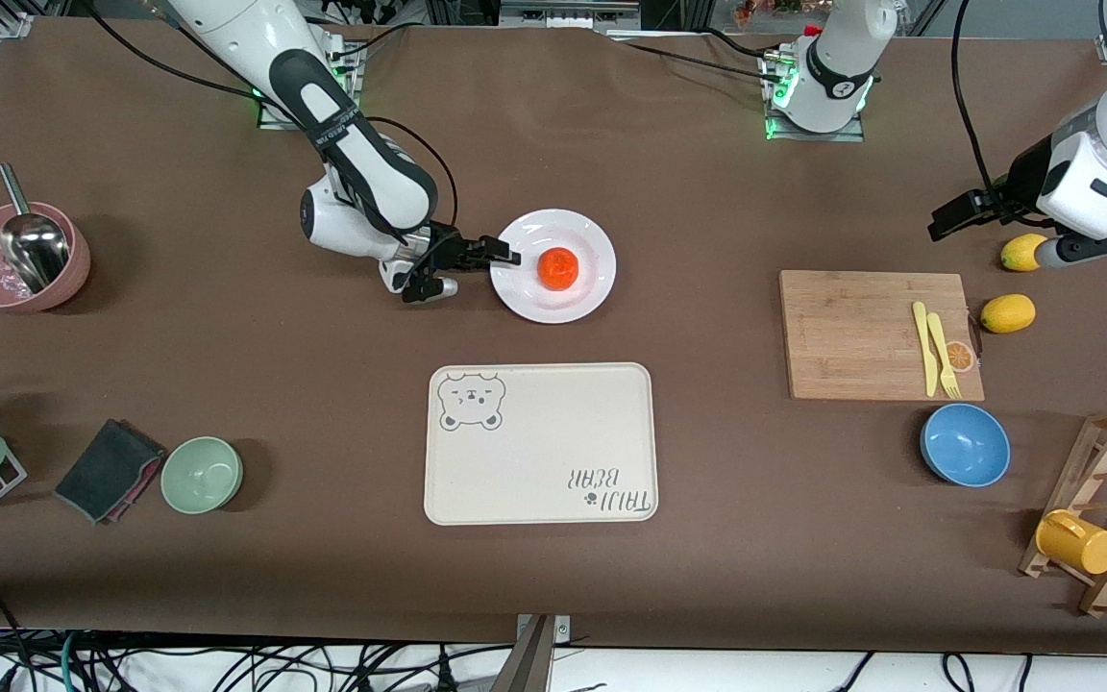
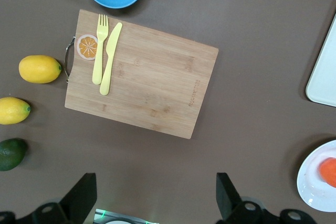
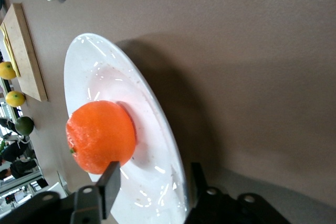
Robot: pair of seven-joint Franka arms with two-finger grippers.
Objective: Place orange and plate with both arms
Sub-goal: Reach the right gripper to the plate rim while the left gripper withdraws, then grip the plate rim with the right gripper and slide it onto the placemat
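— White and round, the plate [image 1: 553, 266] lies flat on the brown table [image 1: 227, 596], so we find no long axis in it. The orange [image 1: 558, 268] sits in its well, just off centre toward three o'clock. Which way does the fruit's dimple face?

— We cannot tell from the front view. In the right wrist view its stem mark sits low on the side, so it seems tipped over.

— And the right gripper [image 1: 505, 257]?

— It slants down at the plate's nine o'clock edge, one finger above the rim and one below. We see the rim between its fingers [image 3: 110, 184], but whether they already press on it we cannot make out.

— The left gripper [image 2: 155, 195]?

— It hangs spread wide over bare table near the lemons [image 1: 1008, 313], at the left arm's end; that arm waits. One lemon [image 1: 1023, 252] is partly covered by it.

— Any writing?

— The cream tray [image 1: 541, 444], at the plate's six o'clock, carries two short lines of lettering beside a bear face. The cutting board [image 1: 875, 333] carries an orange-slice picture [image 1: 959, 357], right beside the yellow fork [image 1: 944, 358].
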